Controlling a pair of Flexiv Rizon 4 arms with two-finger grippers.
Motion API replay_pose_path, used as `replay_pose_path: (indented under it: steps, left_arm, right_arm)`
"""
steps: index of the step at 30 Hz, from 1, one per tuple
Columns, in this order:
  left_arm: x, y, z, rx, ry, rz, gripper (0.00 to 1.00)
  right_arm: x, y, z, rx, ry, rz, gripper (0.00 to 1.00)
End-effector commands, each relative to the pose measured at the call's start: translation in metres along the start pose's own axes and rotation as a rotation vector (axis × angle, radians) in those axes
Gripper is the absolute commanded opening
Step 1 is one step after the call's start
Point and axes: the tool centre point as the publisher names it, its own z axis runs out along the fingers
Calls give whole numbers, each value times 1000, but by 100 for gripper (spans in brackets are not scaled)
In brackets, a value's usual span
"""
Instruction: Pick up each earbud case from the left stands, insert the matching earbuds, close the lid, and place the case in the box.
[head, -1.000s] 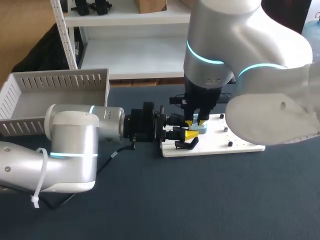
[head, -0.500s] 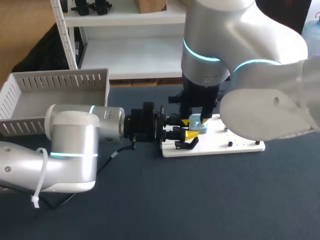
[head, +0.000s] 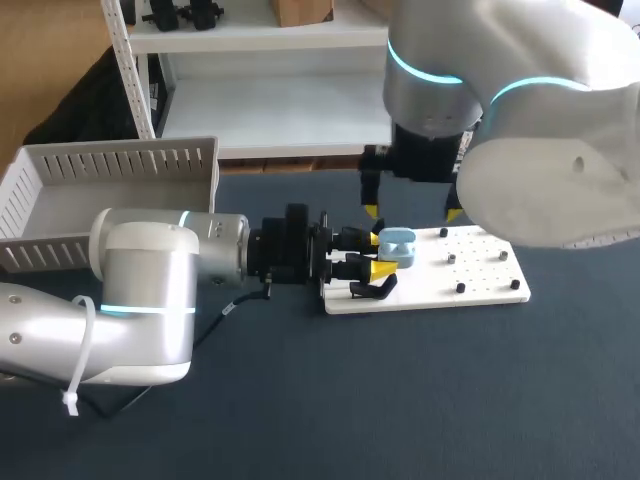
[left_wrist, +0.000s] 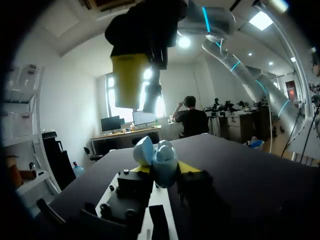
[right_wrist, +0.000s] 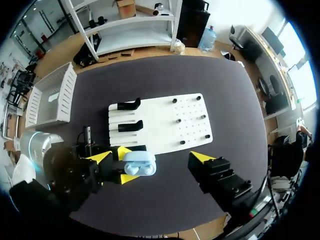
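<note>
One second is making a clear difference. The right gripper (head: 412, 212), which was reaching down with its fingers narrow at the light blue earbud case (head: 398, 247), is now hanging above and behind it. Its yellow tips are spreading wide and carrying nothing. The left gripper (head: 383, 258) is staying where it was, lying low along the table and clamping the case from two sides. It is holding it over the left end of the white stand board (head: 485, 280), just beside the black stands (head: 372, 290). In the left wrist view the case is sitting tilted between the tips, and its lid is looking open, hinged back to one side. The right wrist view is looking straight down on the case and showing two dark spots on its upper face, too small for me to call sockets or earbuds. Judging from this, the right arm is finishing some push at the case and clearing off. That is probably leaving the lid still to close, or another earbud still to fetch. The slatted white box (head: 110, 170) is standing well apart at the table's rear left, and the case is not yet in it. The left arm will be carrying the case there once the lid is shut.
</note>
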Motion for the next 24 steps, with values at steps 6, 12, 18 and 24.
replay_pose_path:
  steps: [6,12,18,24]
  left_arm:
    - [0,-1,0,-4,-1,2,0]
    - [0,-1,0,-4,-1,2,0]
    - [0,-1,0,-4,-1,2,0]
    - [0,-1,0,-4,-1,2,0]
  right_arm:
    - [-29,-11,34,74,45,69,100]
    - [-22,-23,44,94,73,79,100]
    - [-8,-30,42,105,89,67,100]
    - [8,-33,38,103,111,46,100]
